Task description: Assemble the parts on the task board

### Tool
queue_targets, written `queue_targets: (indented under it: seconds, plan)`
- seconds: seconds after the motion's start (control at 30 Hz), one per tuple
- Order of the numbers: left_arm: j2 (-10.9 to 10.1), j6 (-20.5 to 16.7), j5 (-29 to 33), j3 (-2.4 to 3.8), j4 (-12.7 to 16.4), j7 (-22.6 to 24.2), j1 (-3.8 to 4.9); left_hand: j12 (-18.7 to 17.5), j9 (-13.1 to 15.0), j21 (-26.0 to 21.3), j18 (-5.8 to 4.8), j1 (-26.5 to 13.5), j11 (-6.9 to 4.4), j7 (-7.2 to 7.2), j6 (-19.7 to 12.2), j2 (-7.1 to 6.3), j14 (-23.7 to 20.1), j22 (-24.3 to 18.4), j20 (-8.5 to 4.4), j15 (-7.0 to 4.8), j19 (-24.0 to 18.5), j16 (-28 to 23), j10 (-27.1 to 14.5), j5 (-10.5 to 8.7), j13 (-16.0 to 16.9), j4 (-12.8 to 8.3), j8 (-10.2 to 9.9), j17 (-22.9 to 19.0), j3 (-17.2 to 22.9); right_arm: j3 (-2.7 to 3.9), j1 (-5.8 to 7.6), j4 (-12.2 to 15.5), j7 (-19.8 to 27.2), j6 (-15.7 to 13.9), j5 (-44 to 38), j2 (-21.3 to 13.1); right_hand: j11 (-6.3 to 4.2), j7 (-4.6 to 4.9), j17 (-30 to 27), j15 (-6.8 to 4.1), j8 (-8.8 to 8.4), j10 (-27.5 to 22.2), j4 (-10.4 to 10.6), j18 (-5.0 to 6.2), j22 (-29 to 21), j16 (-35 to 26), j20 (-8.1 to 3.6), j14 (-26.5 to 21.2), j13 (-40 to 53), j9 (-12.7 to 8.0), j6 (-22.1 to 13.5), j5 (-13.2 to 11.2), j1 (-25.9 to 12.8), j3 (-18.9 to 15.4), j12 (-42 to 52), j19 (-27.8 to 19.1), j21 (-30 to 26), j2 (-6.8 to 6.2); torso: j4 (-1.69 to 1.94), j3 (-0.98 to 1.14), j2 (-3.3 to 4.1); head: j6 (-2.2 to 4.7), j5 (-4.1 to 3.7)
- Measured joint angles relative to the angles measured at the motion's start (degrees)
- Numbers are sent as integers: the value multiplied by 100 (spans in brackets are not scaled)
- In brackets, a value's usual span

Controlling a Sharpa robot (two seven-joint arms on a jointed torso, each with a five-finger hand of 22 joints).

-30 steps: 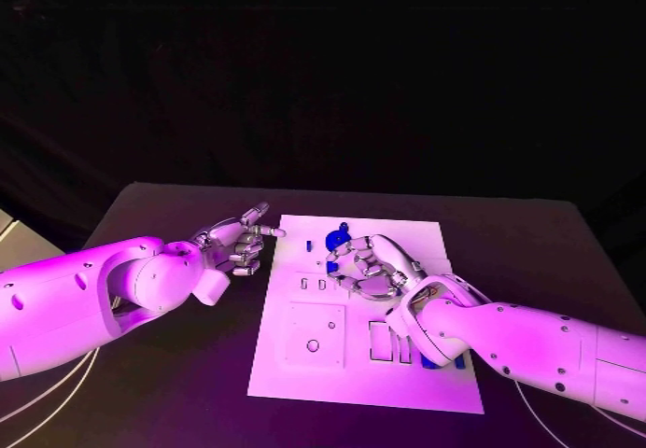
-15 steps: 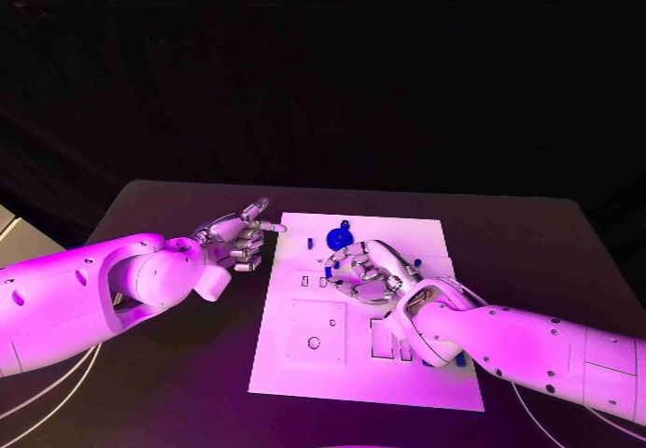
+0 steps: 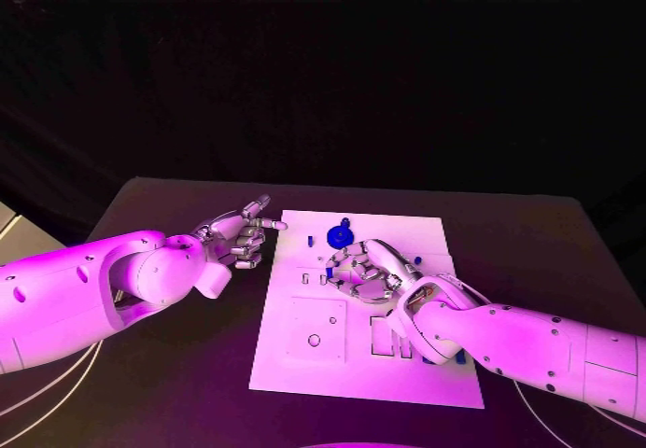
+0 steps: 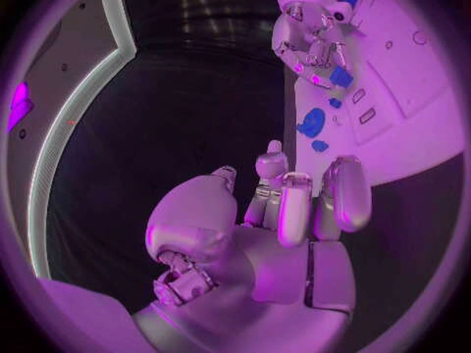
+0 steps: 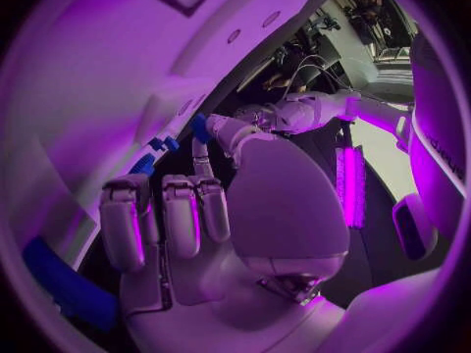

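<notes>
Black table (image 3: 161, 210) and dark backdrop frame the work. On the table the right hand (image 3: 371, 271) hovers low over the middle of the task board (image 3: 337, 373), fingers curled inward; whether it pinches a small part I cannot tell. A small blue part (image 3: 330, 273) shows at its left fingertips. Just beyond it, toward the far edge, stands a round blue part (image 3: 338, 234). The left hand (image 3: 243, 233) hangs at the board's far left corner, index finger extended and the others curled, holding nothing. Near the right forearm, blue pieces (image 3: 433, 358) sit at the slots. Several cutouts on the board's near half look unfilled, so assembly seems only partly done.
</notes>
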Motion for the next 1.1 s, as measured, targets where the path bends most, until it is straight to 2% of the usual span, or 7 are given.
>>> queue_targets:
  seconds: [1.1]
  plan:
    - [13, 3, -78, 0, -5, -1, 1, 0, -4, 0, 0, 0, 20, 0, 0, 0, 0, 1, 0, 0, 0, 0, -20, 0, -9, 0, -19, -2, 0, 17, 27, 40, -466, 230, -410, 1, 0, 3, -1, 0, 5, 0, -6, 0, 3, 0, 0, 0, -2, 8, 4, -25, 0, -6, 0, 0, 0, -1, -3, 0, 0, -44, 1]
